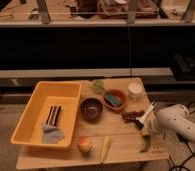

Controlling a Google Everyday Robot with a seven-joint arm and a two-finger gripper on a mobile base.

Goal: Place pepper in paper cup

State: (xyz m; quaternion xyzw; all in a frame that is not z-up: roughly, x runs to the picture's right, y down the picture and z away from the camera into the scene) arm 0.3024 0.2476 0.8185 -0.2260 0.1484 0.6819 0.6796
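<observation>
My gripper (143,129) stands over the table (66,159) at its right front corner, jaws pinching the upper end of the pepper (145,145). Gripping it there lets the tip enter the paper cup (135,90), well apart at the rear

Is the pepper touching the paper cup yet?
Apart. The camera view shows a wide gap: pepper near the front edge, paper cup at the back, gripper just above the pepper.

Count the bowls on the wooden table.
2. Dark brown round bowl at the table centre; terracotta-orange bowl just behind-right of it. None seems hidden. Gripper, shut, sits at the right edge by the dark-green pepper.
</observation>
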